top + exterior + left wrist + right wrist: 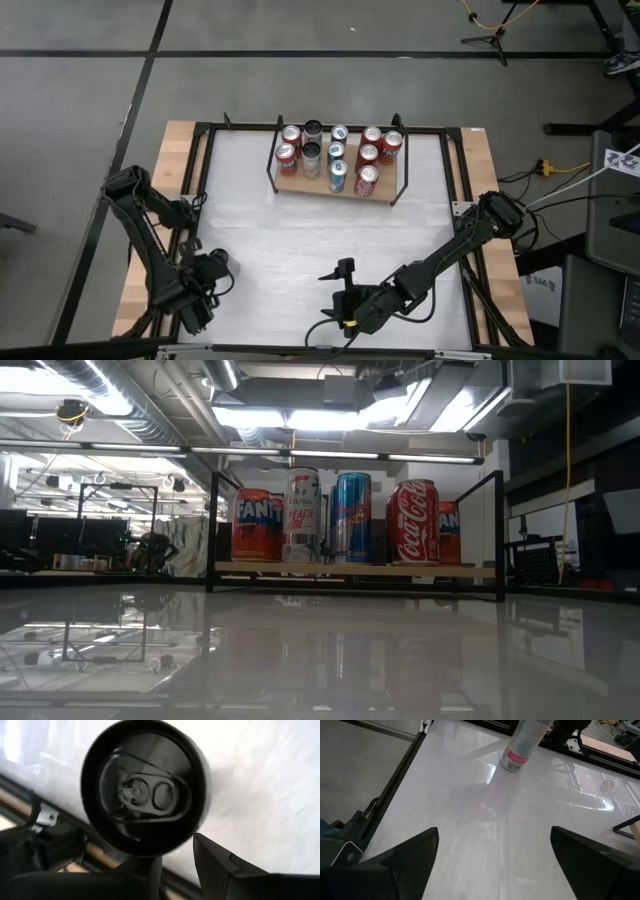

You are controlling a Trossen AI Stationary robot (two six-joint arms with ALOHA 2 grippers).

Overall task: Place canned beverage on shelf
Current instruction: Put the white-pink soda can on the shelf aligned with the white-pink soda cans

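The shelf, a small wooden board with black rod brackets, stands at the table's far middle and carries several cans. A can with a black top and a pale body is at my left gripper at the near left. My left gripper is right by it, its camera looking down on the can's top. My right gripper is open and empty over the table's near middle, and its fingers show wide apart in its wrist view. My left gripper has both fingers at the can's rim. The can's rim is between the fingers. I cannot tell whether the fingers touch it.
Black frame rails and wooden side strips border the white tabletop. Bare tabletop lies between the shelf and both grippers.
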